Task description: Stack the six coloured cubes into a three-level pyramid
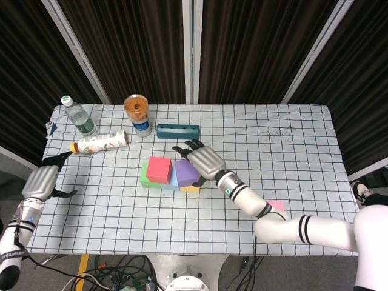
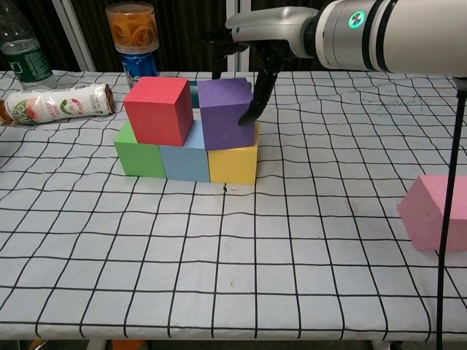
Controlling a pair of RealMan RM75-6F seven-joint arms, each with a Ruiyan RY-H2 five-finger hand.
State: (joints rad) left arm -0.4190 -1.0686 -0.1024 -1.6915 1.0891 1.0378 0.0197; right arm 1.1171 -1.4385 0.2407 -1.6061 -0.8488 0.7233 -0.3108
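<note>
A green cube [image 2: 139, 157], a light blue cube [image 2: 185, 161] and a yellow cube [image 2: 233, 165] stand in a row. On them sit a red cube [image 2: 159, 109] and a purple cube [image 2: 226, 113], side by side. My right hand [image 2: 252, 40] hovers over the purple cube [image 1: 185, 172] with its fingers spread, and one fingertip [image 2: 249, 115] is down at the cube's right edge. A pink cube [image 2: 438, 214] lies alone at the right; in the head view my right forearm covers most of the pink cube [image 1: 277, 205]. My left hand [image 1: 41, 182] rests at the table's left edge, holding nothing.
At the back left are a standing water bottle [image 1: 78, 116], a bottle lying on its side [image 1: 102, 142], an orange-lidded can [image 1: 137, 114] and a dark teal box [image 1: 177, 131]. The checked cloth [image 1: 291, 151] covers the table.
</note>
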